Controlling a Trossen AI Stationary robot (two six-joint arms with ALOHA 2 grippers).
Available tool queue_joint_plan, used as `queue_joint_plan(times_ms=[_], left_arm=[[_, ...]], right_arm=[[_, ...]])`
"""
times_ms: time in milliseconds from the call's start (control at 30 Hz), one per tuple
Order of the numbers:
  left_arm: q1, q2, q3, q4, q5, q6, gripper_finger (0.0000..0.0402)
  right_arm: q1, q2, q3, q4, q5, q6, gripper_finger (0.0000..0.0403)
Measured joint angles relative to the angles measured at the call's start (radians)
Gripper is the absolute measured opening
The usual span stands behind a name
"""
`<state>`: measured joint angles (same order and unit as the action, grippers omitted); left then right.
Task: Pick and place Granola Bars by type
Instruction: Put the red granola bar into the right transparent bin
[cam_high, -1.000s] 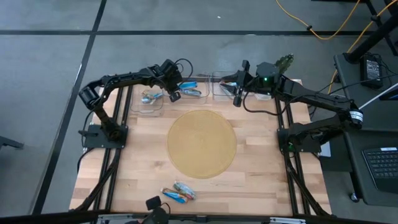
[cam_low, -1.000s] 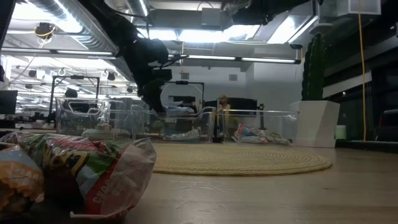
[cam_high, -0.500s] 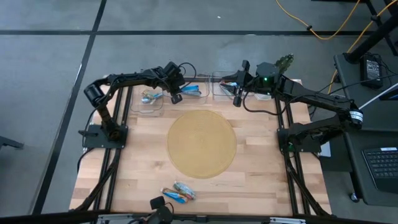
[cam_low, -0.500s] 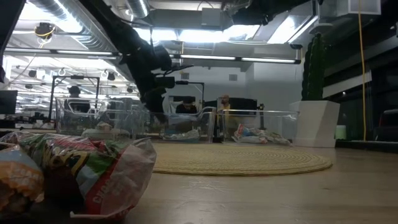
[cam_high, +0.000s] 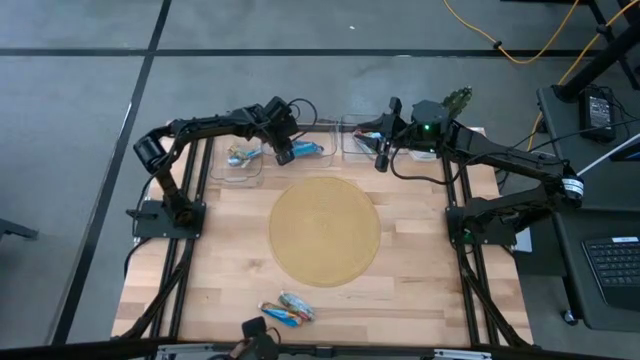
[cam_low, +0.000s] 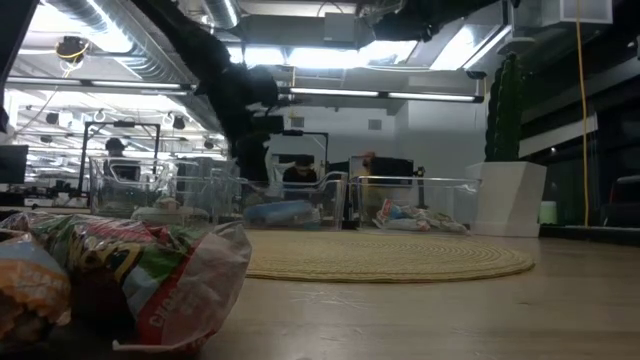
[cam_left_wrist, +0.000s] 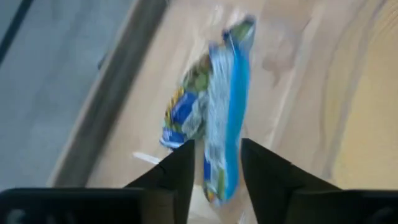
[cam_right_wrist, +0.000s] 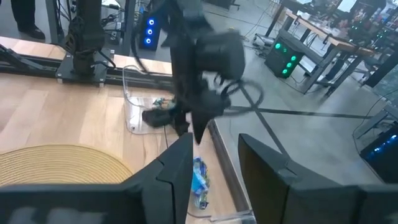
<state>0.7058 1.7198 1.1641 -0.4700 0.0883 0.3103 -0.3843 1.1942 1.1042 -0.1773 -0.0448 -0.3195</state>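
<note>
A crinkly blue granola bar (cam_left_wrist: 217, 118), somewhat blurred, lies just ahead of the left gripper (cam_left_wrist: 214, 165), jaws parted.

Both arms reach forward, left gripper (cam_high: 285, 155) and right gripper (cam_high: 380, 160) parted.

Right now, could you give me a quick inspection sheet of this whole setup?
Surface: wooden table with a round woven mat at its middle.
Job's things: blue granola bar below the left tool; two bars at the near edge; others in clear bins at the far edge.
Clutter: a potted cactus at the far right.
Grippers: left tool open over the middle bin; right tool open, waiting by the right-hand bin.
Cables: yellow cable on the floor.
Surroundings: grey floor; a keyboard at right.
</note>
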Motion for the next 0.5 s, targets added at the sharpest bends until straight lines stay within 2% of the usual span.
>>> queue_joint_plan(times_ms=[233, 367, 500], left_arm=[[-0.035, -0.095, 0.134, -0.094, -0.002, 0.035, 0.0168], [-0.078, -0.18, 0.197, -0.12, 0.015, 0.066, 0.0173], [-0.137, -0.289, 0.244, -0.12, 0.095, 0.02, 0.0169]], right_arm=[[0.0, 0.0, 0.0, -0.031, 0.0, -0.002, 0.0131], [0.0, 0.0, 0.0, -0.037, 0.0, -0.003, 0.0131], [0.0, 0.0, 0.0, -0.04, 0.0, -0.005, 0.0131]])
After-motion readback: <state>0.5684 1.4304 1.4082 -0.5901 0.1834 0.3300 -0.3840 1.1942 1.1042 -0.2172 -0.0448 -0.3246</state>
